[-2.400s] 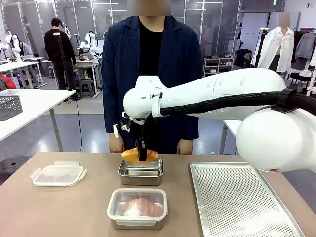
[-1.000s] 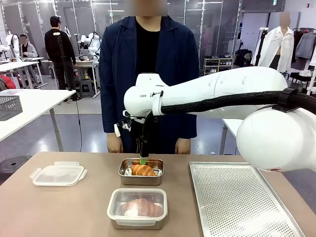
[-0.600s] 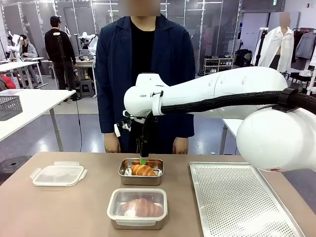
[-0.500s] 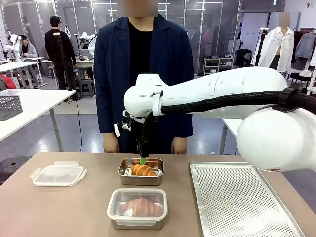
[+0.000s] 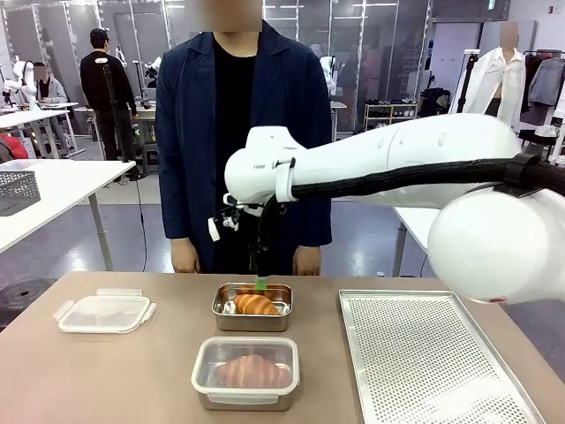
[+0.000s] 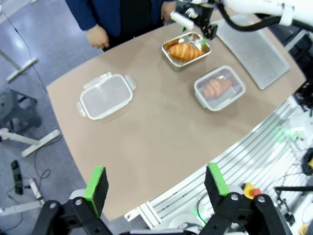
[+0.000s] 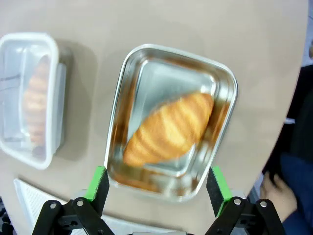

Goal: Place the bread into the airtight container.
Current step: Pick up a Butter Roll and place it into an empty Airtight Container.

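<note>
Front view first, reading left to right: I see a loose clear lid (image 5: pixel 105 313) lying flat at the table's (image 5: pixel 132 380) nine o'clock side, with bare tabletop around it. At centre the steel container (image 5: pixel 253 306) sits toward twelve o'clock with the bread (image 5: pixel 256 304), a croissant, lying inside it. Just nearer me, at six o'clock from it, a second container (image 5: pixel 246 372) is closed under a clear lid with another croissant inside; a narrow strip of table separates the two. At three o'clock the perforated tray (image 5: pixel 424 358) lies bare, its near corner running off the frame.

My right gripper (image 5: pixel 259 281) hangs directly over the steel container, green fingertip just above the rim, clear of the bread. On the arm's white link I can read only part of a printed word, "FRAN".

Left wrist view gives me what the front cannot: the table's curved near edge, the rail below it, and wide open tabletop between me and the containers. My left gripper (image 6: pixel 155 183) hovers high off that edge, jaws spread apart, nothing between them.

Right wrist view looks straight down: the right gripper's pads (image 7: pixel 98 187) stand wide apart, holding nothing, straddling the container's near rim, the bread lying diagonally within. A person's hand (image 7: pixel 277 194) shows at four o'clock, beyond the table edge.
</note>
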Tool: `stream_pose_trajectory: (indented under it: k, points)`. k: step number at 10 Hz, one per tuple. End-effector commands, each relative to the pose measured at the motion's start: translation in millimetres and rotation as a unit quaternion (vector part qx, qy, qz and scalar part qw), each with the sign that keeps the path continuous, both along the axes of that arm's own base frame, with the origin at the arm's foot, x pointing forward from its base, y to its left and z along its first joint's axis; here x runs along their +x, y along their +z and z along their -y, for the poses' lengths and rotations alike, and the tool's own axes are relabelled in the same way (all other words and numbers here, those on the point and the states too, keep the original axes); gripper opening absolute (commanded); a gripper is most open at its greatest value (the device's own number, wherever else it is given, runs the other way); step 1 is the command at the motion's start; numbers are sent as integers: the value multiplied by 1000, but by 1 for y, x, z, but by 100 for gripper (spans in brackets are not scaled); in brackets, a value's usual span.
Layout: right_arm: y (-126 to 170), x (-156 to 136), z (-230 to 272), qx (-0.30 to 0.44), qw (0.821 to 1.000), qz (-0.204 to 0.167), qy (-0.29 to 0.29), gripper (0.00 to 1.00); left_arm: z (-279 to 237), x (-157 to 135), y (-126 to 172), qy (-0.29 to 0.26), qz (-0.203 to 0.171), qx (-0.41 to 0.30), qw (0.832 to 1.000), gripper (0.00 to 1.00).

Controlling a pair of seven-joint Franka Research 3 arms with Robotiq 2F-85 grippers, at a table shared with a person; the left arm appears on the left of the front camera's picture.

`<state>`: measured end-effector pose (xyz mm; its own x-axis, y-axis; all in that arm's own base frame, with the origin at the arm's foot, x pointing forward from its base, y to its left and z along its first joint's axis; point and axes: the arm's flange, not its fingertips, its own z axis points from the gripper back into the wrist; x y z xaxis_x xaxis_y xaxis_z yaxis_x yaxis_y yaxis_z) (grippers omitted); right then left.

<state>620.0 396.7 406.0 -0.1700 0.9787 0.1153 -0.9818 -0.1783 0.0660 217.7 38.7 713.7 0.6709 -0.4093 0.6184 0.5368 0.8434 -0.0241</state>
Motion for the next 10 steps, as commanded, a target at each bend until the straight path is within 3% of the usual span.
stream_pose_trajectory:
  k: [1,2,3,5,7,9,10]
  points:
    - [67,-31,55,-13,999,9,-41,100,1,0,1,-4,1,-1,1000,100]
    - [104,-48,80,-22,997,21,-68,100,1,0,1,-4,1,-1,1000,100]
    - [136,-67,108,-16,997,0,-77,100,1,0,1,-4,1,-1,1000,100]
    - [190,-100,163,-13,982,45,-182,100,1,0,1,-4,1,-1,1000,100]
    - [245,-152,225,1,945,85,-316,100,1,0,1,-4,1,-1,1000,100]
    - [288,-188,268,36,921,90,-377,100,1,0,1,-4,1,-1,1000,100]
    - [312,-215,292,45,885,108,-450,100,1,0,1,-4,1,-1,1000,100]
